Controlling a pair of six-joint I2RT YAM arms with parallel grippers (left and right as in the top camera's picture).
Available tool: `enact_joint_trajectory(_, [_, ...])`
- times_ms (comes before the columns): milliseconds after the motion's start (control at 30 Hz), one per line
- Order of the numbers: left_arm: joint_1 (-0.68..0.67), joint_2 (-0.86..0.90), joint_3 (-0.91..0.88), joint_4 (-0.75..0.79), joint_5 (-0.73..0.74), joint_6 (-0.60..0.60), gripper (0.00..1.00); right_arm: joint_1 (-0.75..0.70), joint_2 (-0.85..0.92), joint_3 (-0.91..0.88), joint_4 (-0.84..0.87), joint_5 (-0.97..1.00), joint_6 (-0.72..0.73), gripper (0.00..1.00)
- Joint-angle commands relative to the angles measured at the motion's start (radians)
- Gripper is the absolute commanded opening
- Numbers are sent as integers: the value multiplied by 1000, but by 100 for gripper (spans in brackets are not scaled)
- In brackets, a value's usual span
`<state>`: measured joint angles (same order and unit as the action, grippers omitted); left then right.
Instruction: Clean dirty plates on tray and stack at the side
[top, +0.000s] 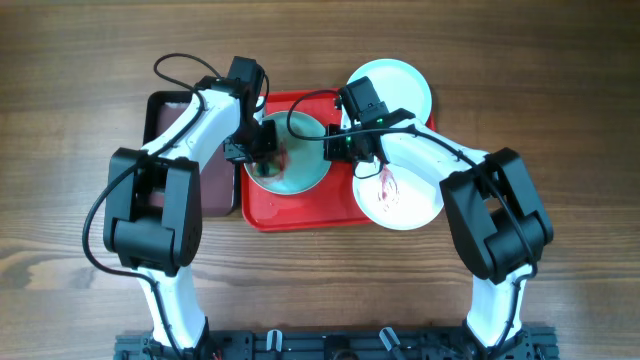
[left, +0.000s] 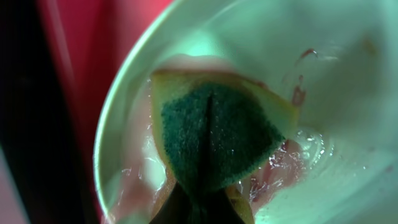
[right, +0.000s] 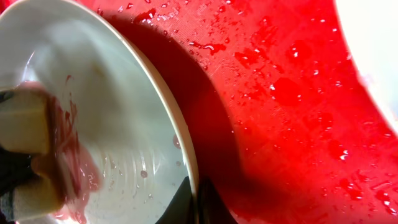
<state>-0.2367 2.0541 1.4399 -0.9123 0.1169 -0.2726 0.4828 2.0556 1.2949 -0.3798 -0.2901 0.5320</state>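
Observation:
A mint-blue plate (top: 300, 165) lies on the red tray (top: 300, 215). It has reddish, wet smears. My left gripper (top: 262, 150) is shut on a yellow sponge with a green scrub face (left: 214, 137) and presses it into the plate (left: 348, 93). My right gripper (top: 335, 148) is shut on the plate's right rim (right: 186, 149); one finger is inside, one outside. A white plate with red sauce (top: 398, 192) lies at the tray's right edge. A second white plate (top: 392, 88) lies on the table behind the tray.
A dark brown-black tray (top: 200, 160) lies left of the red tray. The red tray's floor (right: 292, 93) is wet with droplets. Both arms cross over the trays. Black cables run from the wrists.

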Motion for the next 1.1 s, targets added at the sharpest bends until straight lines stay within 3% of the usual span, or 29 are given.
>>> enact_joint_trajectory(0, [16,55,-8,-6,-107,-50,4,-7,20,3,0,-58,-32,4])
enact_joint_trajectory(100, [5,75,-8,-4,-44,-45,4,-11,20,3,-2,-64,-32,4])
enact_joint_trajectory(233, [-34,75,-8,87,261,68,4,-11,20,3,-2,-71,-34,4])
enact_joint_trajectory(300, [-58,75,-8,148,306,48,4,-11,20,3,-2,-71,-34,4])
enact_joint_trajectory(433, [-111,76,-8,267,126,-137,4,-11,20,3,-3,-71,-34,4])
enact_joint_trajectory(600, [-112,76,-8,312,-50,-165,4,-11,20,3,-4,-71,-34,4])
enact_joint_trajectory(700, [-100,76,-8,270,-269,-297,4,-11,20,3,-6,-71,-34,4])
enact_joint_trajectory(800, [-86,76,-8,200,-332,-388,4,-11,20,3,-5,-64,-31,4])
enact_joint_trajectory(867, [-83,76,-7,125,-291,-380,4,-11,20,3,-5,-49,-13,4])
enact_joint_trajectory(933, [-83,76,-7,63,-200,-291,4,-12,20,3,-5,-48,-6,4])
enact_joint_trajectory(1067, [-62,76,-7,-54,154,-119,4,-13,24,3,-7,-50,-7,4])
